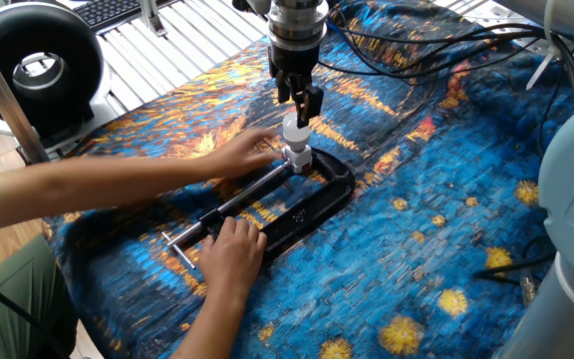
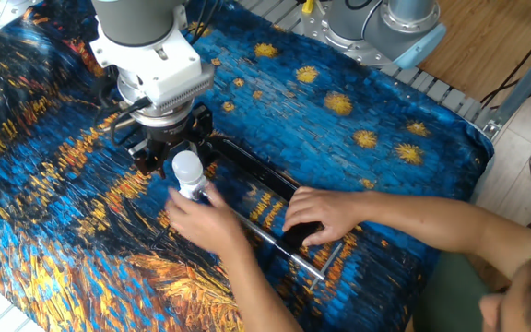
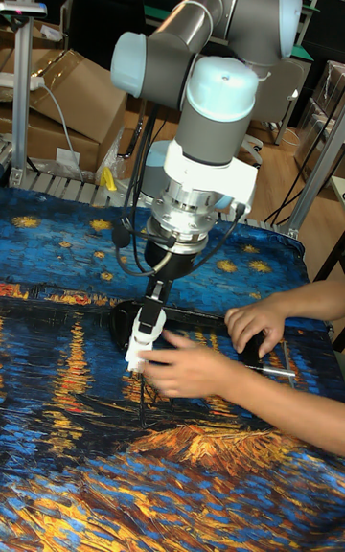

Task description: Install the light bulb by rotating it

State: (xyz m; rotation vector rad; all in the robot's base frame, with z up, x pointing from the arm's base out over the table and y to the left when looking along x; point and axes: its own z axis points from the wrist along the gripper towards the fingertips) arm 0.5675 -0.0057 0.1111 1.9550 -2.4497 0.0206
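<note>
Toward the far edge of the painted cloth (image 1: 446, 199), the black C-clamp (image 1: 312, 199) holds the white socket base (image 1: 298, 158). The light bulb (image 1: 294, 130) stands upright there, directly beneath my gripper (image 1: 300, 102), axes aligned. My fingers sit at the globe's top; actual grip I cannot tell.

The clamp (image 1: 297, 204) lies on the cloth (image 1: 436, 199) that covers the desk. The light bulb (image 1: 294, 130) stands upright at the clamp's far end, directly below the robot's hand (image 1: 298, 108). One of the person's hands (image 2: 201, 217) reaches to the bulb's base; the other (image 2: 316, 214) rests on the clamp's near end, by the screw bar (image 1: 232, 204).
</note>
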